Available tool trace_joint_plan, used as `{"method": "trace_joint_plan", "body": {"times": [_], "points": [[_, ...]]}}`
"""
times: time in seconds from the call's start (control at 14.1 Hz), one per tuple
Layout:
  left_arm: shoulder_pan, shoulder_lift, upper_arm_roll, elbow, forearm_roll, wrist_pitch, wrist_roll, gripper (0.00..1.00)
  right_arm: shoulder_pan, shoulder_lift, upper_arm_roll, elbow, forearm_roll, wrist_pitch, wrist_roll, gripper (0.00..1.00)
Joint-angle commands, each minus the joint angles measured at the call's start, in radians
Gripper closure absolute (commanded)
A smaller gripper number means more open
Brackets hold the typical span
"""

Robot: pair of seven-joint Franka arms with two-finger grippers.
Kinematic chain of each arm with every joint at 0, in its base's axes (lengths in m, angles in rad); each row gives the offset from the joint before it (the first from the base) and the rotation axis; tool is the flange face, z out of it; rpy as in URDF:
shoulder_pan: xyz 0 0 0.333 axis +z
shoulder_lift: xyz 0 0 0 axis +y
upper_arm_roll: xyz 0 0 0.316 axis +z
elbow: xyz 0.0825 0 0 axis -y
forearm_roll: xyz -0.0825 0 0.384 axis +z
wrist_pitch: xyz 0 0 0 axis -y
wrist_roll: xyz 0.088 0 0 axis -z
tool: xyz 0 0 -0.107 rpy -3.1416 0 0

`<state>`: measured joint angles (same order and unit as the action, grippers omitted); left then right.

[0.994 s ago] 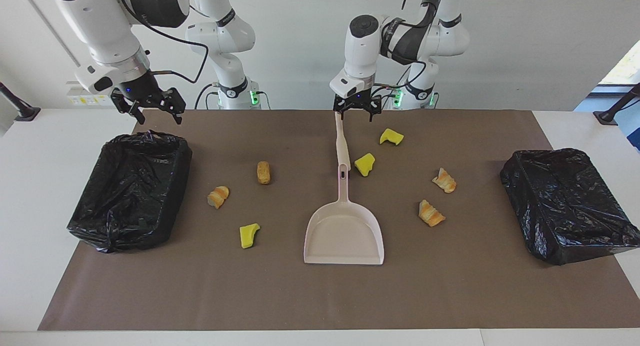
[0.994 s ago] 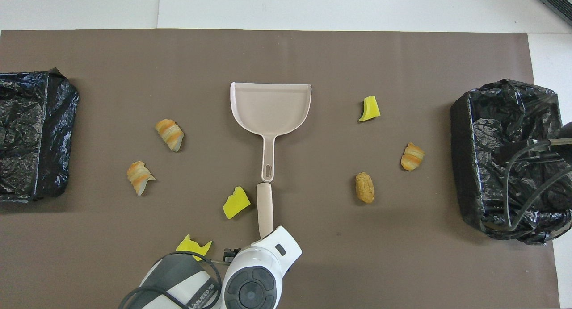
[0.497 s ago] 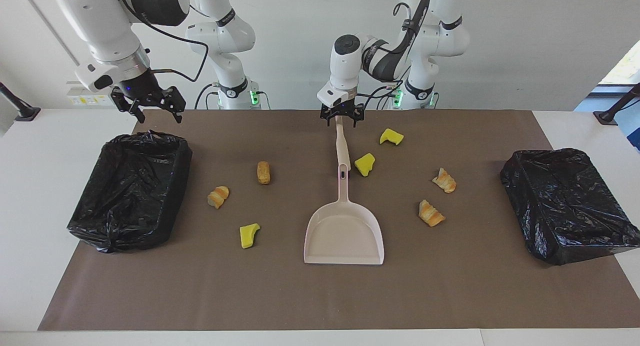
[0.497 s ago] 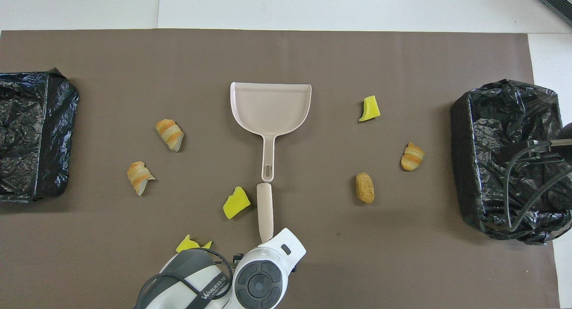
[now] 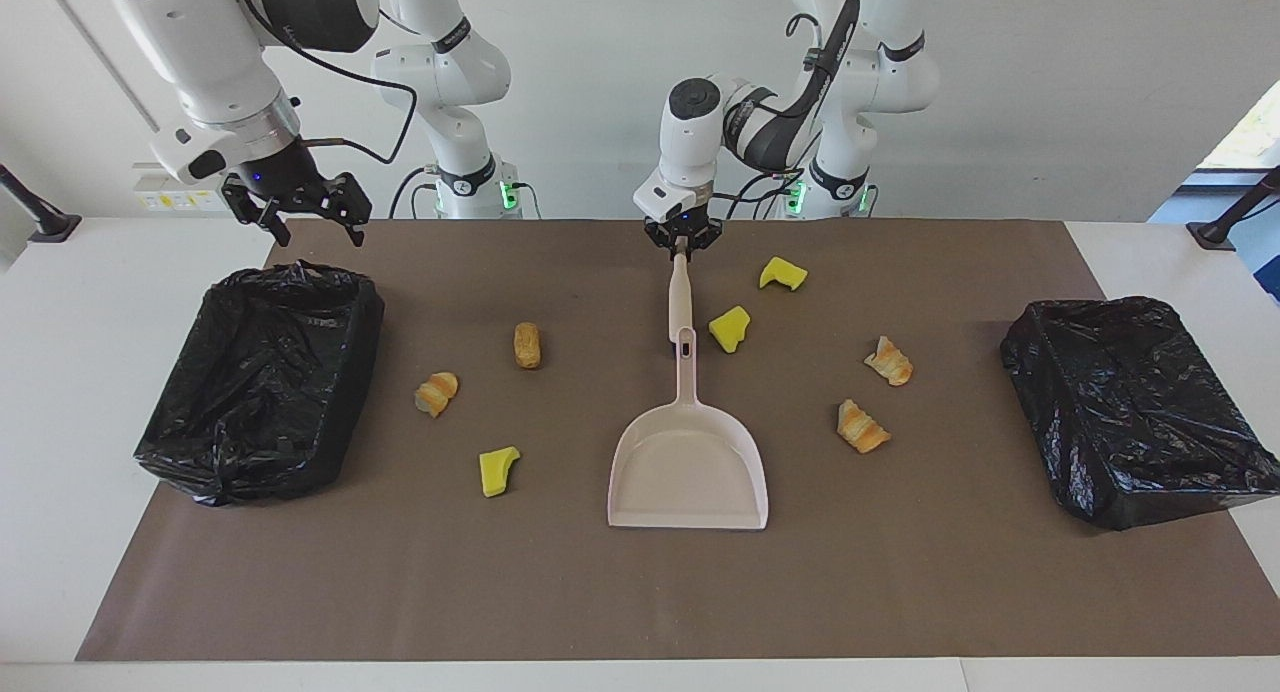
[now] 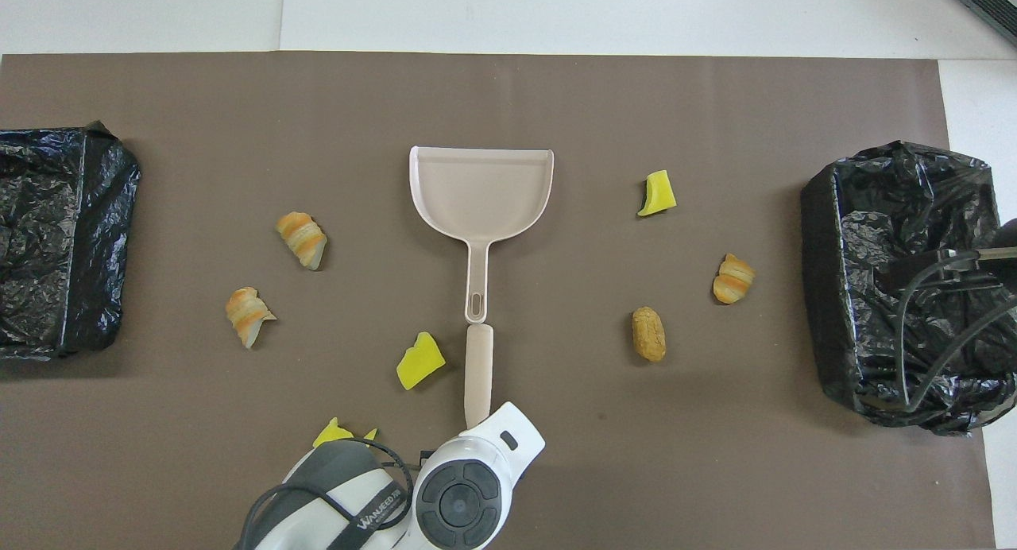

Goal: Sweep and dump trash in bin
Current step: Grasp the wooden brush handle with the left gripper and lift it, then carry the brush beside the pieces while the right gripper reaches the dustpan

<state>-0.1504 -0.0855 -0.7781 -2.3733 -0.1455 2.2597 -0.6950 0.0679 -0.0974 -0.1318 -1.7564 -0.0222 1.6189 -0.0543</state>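
A pale pink dustpan [image 5: 688, 462] [image 6: 481, 188] lies mid-mat, its handle pointing toward the robots. In line with that handle lies a pale pink sweeper stick [image 5: 679, 297] [image 6: 478, 371]. My left gripper [image 5: 681, 249] is shut on the stick's end nearest the robots. Trash is scattered around: yellow wedges [image 5: 730, 329] [image 6: 420, 361], striped croissant pieces [image 5: 861, 427] [image 6: 302, 238] and a brown roll [image 5: 527, 344] [image 6: 649, 334]. A black bin [image 5: 265, 367] [image 6: 898, 216] sits at the right arm's end. My right gripper [image 5: 300, 212] hangs open above that bin's near edge.
A second black bin [image 5: 1135, 407] [image 6: 56, 240] sits at the left arm's end of the brown mat [image 5: 900, 572]. More wedges [image 5: 497, 470] [image 5: 782, 273] and croissant pieces [image 5: 437, 393] [image 5: 888, 361] lie on both sides of the dustpan.
My left gripper has come down and closed on the stick's near end. The stick has swung slightly, now lining up straight with the dustpan handle. The right arm waits unmoved.
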Motion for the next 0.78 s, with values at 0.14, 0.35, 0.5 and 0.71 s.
{"method": "trace_joint_plan", "body": {"times": [0.14, 0.35, 0.5, 0.71], "points": [[0.009, -0.084, 0.075, 0.065, 0.0, -0.216, 0.081, 1.0, -0.013, -0.025, 0.006, -0.032, -0.001, 0.024, -0.03, 0.0], [0.009, -0.193, 0.192, 0.062, 0.0, -0.372, 0.251, 1.0, -0.013, -0.024, 0.008, -0.032, 0.007, 0.022, -0.022, 0.0], [0.006, -0.232, 0.233, 0.048, -0.002, -0.396, 0.281, 1.0, 0.001, -0.024, 0.008, -0.043, 0.013, 0.021, -0.004, 0.0], [-0.006, -0.188, 0.227, 0.034, -0.009, -0.274, 0.272, 1.0, 0.054, 0.007, 0.018, -0.028, 0.011, -0.011, 0.095, 0.0]]}}
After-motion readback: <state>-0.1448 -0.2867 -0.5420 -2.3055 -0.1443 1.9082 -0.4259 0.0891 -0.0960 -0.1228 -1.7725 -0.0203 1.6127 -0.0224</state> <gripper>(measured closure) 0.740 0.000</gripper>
